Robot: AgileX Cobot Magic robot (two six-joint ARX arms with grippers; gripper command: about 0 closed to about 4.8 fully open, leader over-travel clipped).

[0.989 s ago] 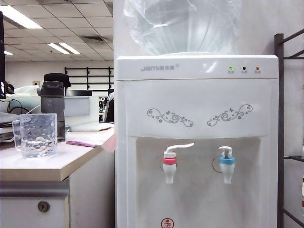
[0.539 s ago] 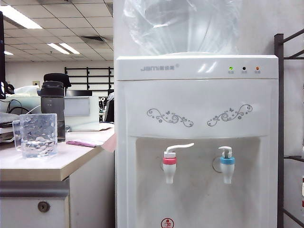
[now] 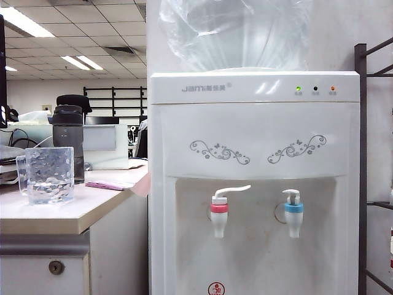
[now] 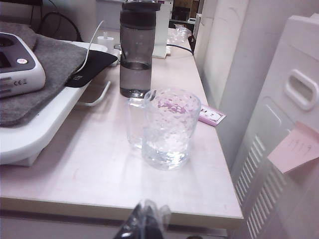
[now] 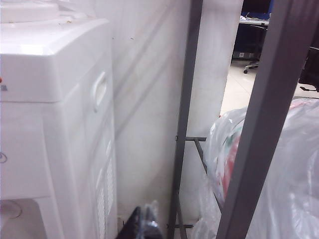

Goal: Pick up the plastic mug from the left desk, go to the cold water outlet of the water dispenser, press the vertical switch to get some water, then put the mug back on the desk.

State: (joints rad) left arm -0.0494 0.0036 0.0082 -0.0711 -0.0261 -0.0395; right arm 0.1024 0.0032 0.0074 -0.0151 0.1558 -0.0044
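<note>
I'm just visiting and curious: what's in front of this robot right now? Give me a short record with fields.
mug: clear plastic mug standing upright on the left desk, a little water in the bottom
behind mug: dark grey bottle
dispenser: white water dispenser right of the desk
taps: cold water outlet with blue collar; red-collared tap beside it
left gripper: shut, holding nothing, short of the desk edge
right gripper: only its tip shows, beside a grey metal rack
</note>
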